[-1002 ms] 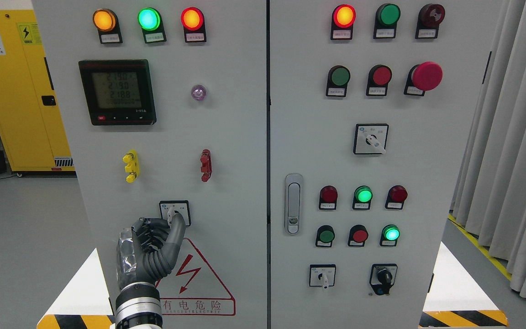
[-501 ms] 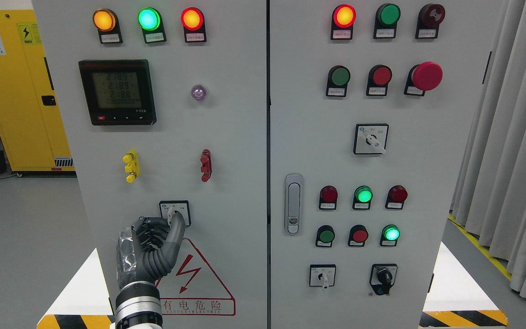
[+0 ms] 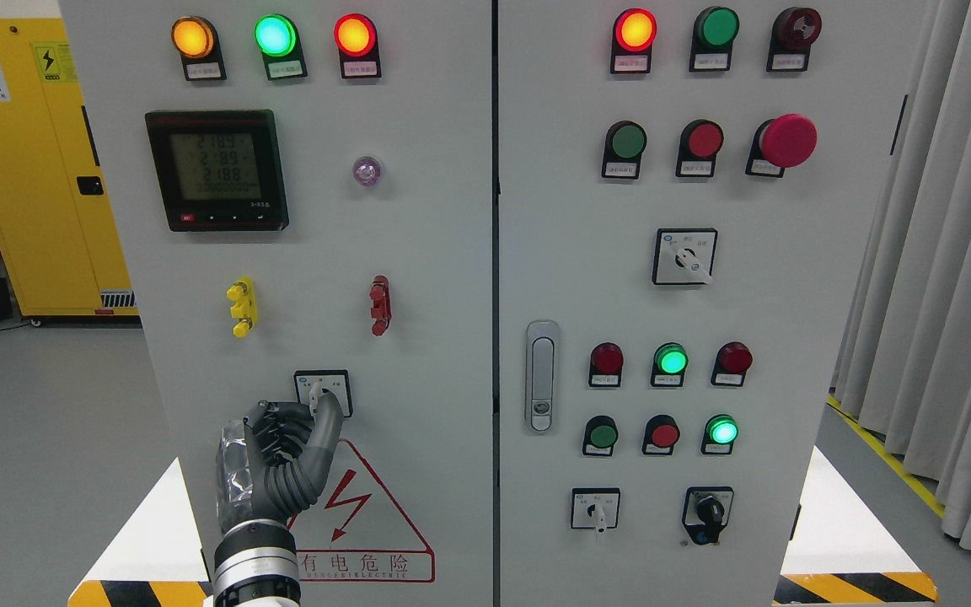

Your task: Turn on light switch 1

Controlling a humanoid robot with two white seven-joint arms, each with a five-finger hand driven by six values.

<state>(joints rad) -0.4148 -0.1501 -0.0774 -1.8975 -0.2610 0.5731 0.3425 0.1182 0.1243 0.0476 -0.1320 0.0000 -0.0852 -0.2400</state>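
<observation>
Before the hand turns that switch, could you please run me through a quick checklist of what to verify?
1. Left hand at the rotary switch: ok, fingers curled at its knob.
2. Firm grip on the knob: cannot tell, fingers hide it.
3. Knob position now: cannot tell, mostly covered.
4. Hand away from the red terminal and yellow terminal: ok, both above it.
5. Right hand out of the way: ok, not in view.
6. Meter lit: ok.

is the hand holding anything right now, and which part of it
The left hand pinches the small white knob of the rotary switch on the left cabinet door, thumb and curled fingers closed around the knob's lower end. No other hand shows.
</observation>
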